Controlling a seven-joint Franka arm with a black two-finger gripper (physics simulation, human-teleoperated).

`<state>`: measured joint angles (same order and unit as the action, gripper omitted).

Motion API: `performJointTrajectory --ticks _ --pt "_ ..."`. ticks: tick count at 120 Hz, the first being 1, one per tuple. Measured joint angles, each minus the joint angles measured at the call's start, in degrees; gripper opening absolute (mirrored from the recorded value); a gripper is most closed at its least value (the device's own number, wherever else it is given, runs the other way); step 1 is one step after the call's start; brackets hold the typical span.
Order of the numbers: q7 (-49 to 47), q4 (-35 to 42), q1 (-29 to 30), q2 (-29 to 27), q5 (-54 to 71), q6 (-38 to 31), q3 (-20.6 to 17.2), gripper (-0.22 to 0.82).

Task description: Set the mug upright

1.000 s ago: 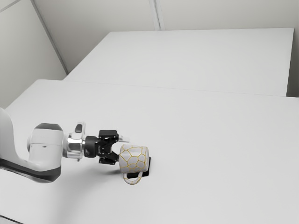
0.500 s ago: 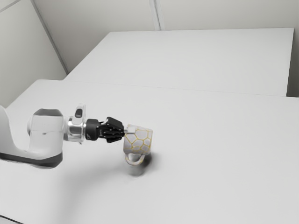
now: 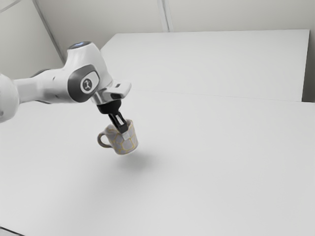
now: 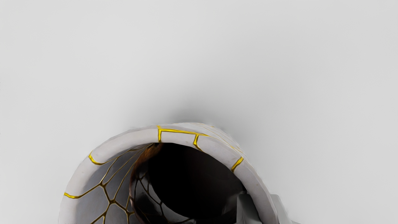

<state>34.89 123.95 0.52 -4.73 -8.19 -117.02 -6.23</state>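
Firstly, one black two-finger gripper point(image 3: 126, 134), angled down toward the table; its fingers are closed to the thickness of a mug's wall, with that wall pinched between them. In my wrist view, one fingertip point(image 4: 246, 209) sits inside the mouth, the other fingertip point(image 4: 281, 206) against the outside, the rim passing between the two. Item, one mug point(image 3: 125, 143), pale grey-white, patterned with gold crack-like lines; held at the rim, mouth up and toward my gripper, body tilted, its base tipped toward the exterior view's right. Interior, dark at depth, the gold lines running down the inner wall. Handle point(image 3: 103, 140), single, looped, on the side facing the exterior view's left. Position of the mug: off the tabletop, a soft shadow point(image 3: 139, 162) lying on the surface below. Item, one arm point(image 3: 83, 78), white with dark grey joint covers, reaching in from the exterior view's left. Item, one near table point(image 3: 221, 167), white and plain. Item, one further white surface point(image 3: 206, 61) behind it, pale walls point(image 3: 103, 17) beyond.
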Motion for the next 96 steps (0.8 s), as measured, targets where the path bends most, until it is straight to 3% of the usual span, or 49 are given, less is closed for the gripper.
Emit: performJointTrajectory --ticks 34,56,72,84,96 --pt "-13.6 12.1 0.5 -1.1 3.5 -10.3 0.2 -0.17" --pt "-19.0 13.5 0.6 -1.0 2.3 -13.2 0.4 0.22" --pt "-22.0 13.0 0.6 -2.8 1.9 -12.9 0.6 0.4" --pt "-23.8 6.6 0.6 -6.1 1.9 -6.9 0.8 0.48" --pt "-25.3 -5.5 0.8 -7.0 1.9 3.0 0.8 0.53"
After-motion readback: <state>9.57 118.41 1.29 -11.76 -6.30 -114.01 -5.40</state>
